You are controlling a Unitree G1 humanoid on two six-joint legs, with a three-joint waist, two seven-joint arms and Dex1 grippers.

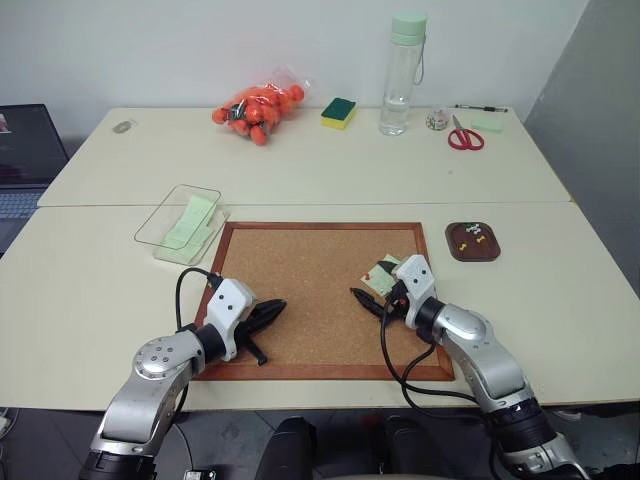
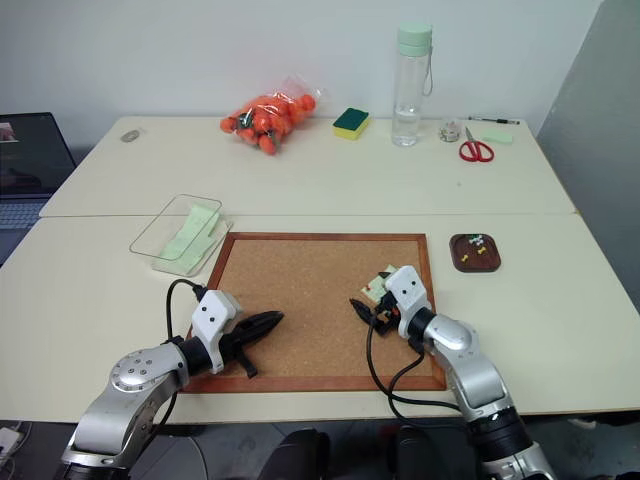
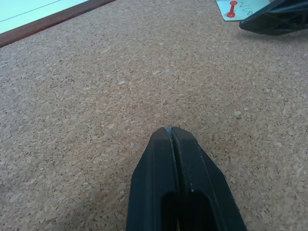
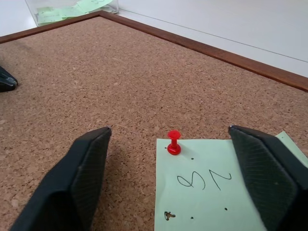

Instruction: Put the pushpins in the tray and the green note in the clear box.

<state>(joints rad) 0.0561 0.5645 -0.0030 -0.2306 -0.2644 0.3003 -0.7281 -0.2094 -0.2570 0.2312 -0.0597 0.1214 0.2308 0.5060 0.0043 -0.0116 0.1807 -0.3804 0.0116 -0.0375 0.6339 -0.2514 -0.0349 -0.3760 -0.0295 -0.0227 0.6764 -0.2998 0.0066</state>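
The bench (image 1: 320,180) is carrying everything. A cork board (image 1: 310,290) w/ wood frame is lying near its front edge. The left gripper (image 1: 270,314) is hovering over the board's front-left part, fingers (image 3: 180,168) pressed together, holding nothing. The right gripper (image 4: 168,159) is sitting low over the board's right part, fingers (image 4: 77,178) spread wide, straddling a red pushpin (image 4: 173,142) w/o touching it. That pin is standing upright in a corner of the green note (image 4: 211,192), which is lying flat on the cork w/ handwriting on it. The clear box (image 1: 180,222) is resting on the bench just beside the board's back-left corner, green paper already lying inside. The tray (image 1: 472,241) is sitting on the bench just right of the board's back-right corner, holding several small pins, at least one yellow.
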